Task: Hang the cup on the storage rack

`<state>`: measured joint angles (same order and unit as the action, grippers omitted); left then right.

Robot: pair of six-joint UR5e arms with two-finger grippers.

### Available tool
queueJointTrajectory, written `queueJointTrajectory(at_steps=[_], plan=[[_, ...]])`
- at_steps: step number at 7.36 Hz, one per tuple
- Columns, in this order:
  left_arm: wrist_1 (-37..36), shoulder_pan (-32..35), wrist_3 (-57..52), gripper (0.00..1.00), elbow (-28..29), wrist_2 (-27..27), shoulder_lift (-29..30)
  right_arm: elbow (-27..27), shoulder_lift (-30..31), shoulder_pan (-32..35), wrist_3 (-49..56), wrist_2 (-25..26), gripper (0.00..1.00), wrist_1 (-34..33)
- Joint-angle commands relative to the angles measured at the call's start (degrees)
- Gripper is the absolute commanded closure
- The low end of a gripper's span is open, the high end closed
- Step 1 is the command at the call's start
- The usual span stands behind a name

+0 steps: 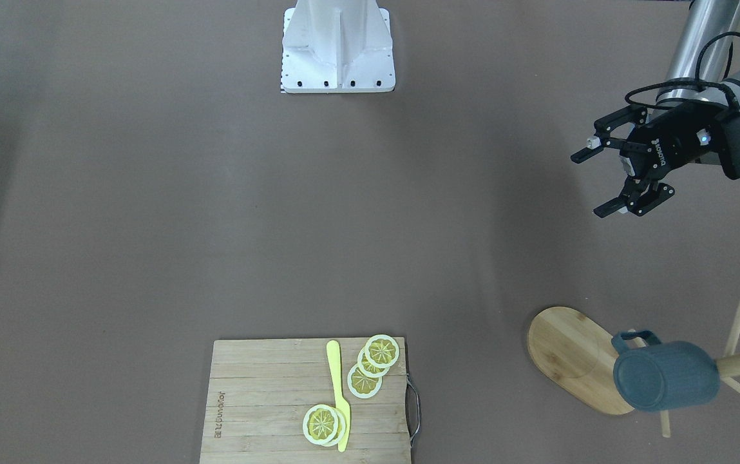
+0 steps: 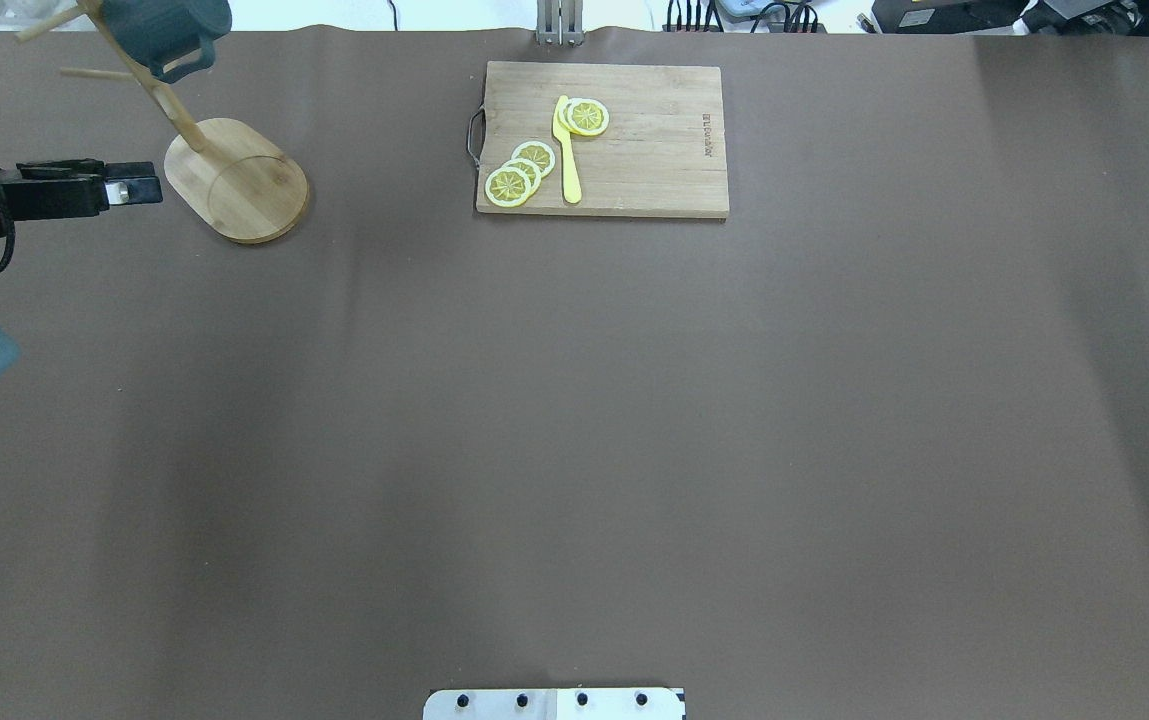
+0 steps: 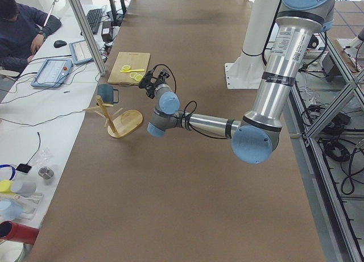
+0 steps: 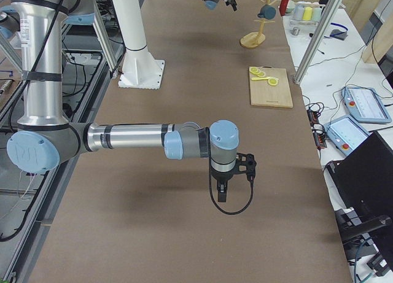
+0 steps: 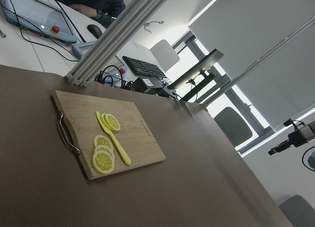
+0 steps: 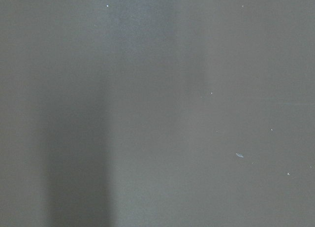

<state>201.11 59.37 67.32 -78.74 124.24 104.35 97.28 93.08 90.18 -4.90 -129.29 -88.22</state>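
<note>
Cup (image 1: 663, 377): hangs on a peg of the storage rack (image 1: 569, 354).
Left gripper (image 1: 592, 183): front view shows jaws wide apart, empty; overhead shows it edge-on.
Right gripper (image 4: 222, 194): seen only from the side; opening unclear.

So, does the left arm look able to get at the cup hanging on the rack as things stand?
Probably yes: the left gripper hangs open and empty near the storage rack, nothing between it and the cup. Only the rack's pegs near the cup might crowd the fingers.
</note>
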Motion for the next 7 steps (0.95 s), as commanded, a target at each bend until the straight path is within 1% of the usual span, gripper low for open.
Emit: queueJointTrajectory(at_steps=[1,2,3,4,5,6,7], plan=[[-0.2,0.0,-11.7,0.01,0.5,0.0,-2.7,-0.1,0.0,0.0,0.1,0.0,0.00,0.0],[-0.3,0.0,-12.3,0.00,0.5,0.0,-2.9,-0.1,-0.1,0.0,0.1,0.0,0.00,0.0],[-2.8,0.2,-12.4,0.00,0.2,0.1,-2.8,0.0,-0.1,0.0,0.1,0.0,0.00,0.0],[-6.7,3.1,-14.0,0.00,0.3,2.0,-2.8,0.0,0.1,0.0,0.0,0.0,0.00,0.0],[-12.7,8.3,-18.8,0.00,0.0,9.3,-2.2,0.0,0.0,0.0,0.1,0.0,0.00,0.0],[-17.0,12.6,-22.8,0.01,-0.2,13.9,-2.1,0.0,0.1,0.0,0.0,0.0,0.00,0.0],[-20.9,15.0,-26.3,0.01,-0.2,16.1,-2.1,0.1,0.2,0.0,0.0,0.0,0.00,0.0]])
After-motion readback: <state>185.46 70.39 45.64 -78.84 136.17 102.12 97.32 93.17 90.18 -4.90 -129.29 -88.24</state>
